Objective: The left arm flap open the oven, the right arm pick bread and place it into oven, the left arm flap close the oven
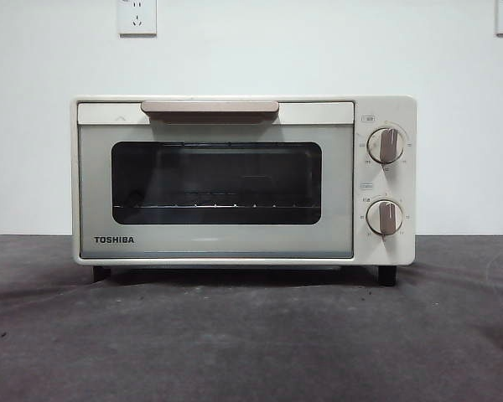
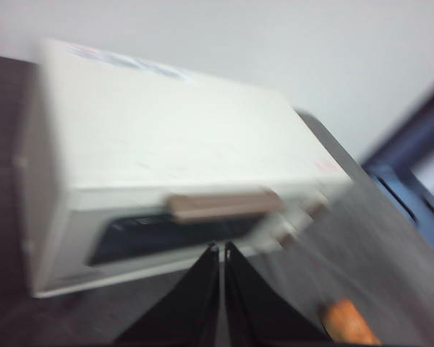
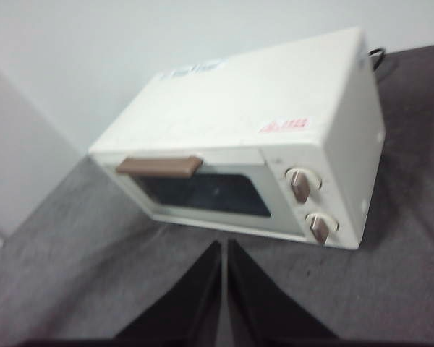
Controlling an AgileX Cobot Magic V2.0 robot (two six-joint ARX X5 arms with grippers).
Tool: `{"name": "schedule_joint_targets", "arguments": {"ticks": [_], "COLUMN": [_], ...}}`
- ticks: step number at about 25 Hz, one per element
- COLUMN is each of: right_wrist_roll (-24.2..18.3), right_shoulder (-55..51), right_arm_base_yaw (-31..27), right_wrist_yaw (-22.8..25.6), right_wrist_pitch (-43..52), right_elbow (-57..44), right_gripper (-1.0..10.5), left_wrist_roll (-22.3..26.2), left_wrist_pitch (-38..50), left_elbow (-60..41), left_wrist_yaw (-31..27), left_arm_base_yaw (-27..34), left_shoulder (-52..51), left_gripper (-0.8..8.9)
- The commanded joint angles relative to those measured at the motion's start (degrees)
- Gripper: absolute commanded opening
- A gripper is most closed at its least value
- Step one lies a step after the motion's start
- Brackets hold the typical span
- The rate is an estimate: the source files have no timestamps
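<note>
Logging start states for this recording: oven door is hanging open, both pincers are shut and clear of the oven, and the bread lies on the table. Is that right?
Not quite. The oven door is closed, its handle up at the top, as the front view shows. The rest holds: the left pincer and right pincer are shut and clear of the oven, and the bread lies on the table.

Front view: sharp, evenly lit; soft shadow under oven (image 1: 243, 180) on dark table (image 1: 251, 343); faint reflections in door glass. Left wrist view: heavy motion blur, washed out. Right wrist view: mildly soft, bright.
</note>
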Motion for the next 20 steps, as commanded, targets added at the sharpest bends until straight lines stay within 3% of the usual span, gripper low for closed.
{"name": "schedule_joint_targets", "arguments": {"ticks": [1, 7, 10, 12, 17, 20], "right_wrist_roll": [-4.72, -5.57, -5.55, -5.51, -5.46, -5.46], "right_shoulder": [1.42, 1.6, 1.6, 1.6, 1.6, 1.6], "right_arm_base_yaw": [1.33, 3.65, 3.93, 3.93, 3.93, 3.93], "right_wrist_yaw": [-1.14, -2.29, -2.32, -2.32, -2.32, -2.32], "right_wrist_pitch": [-1.62, -5.2, -6.08, -6.1, -6.1, -6.16], "right_elbow": [1.53, 1.64, 1.64, 1.64, 1.64, 1.64], "right_gripper": [0.1, 0.3, 1.7, 2.8, 4.6, 4.8], "left_wrist_roll": [6.36, 7.08, 7.48, 7.8, 7.8, 7.78], "left_wrist_pitch": [-1.14, -1.01, -1.09, -1.09, -1.07, -0.98], "left_elbow": [2.29, 2.32, 2.32, 2.32, 2.32, 2.32], "left_wrist_yaw": [4.15, 5.11, 5.14, 5.14, 5.11, 5.11], "left_arm_base_yaw": [-1.22, -2.99, -2.99, -2.99, -2.99, -2.99], "left_shoulder": [1.36, 0.15, -0.44, -0.68, -0.66, -0.66], "left_gripper": [0.19, 0.31, 0.45, 1.18, 4.57, 5.06]}}
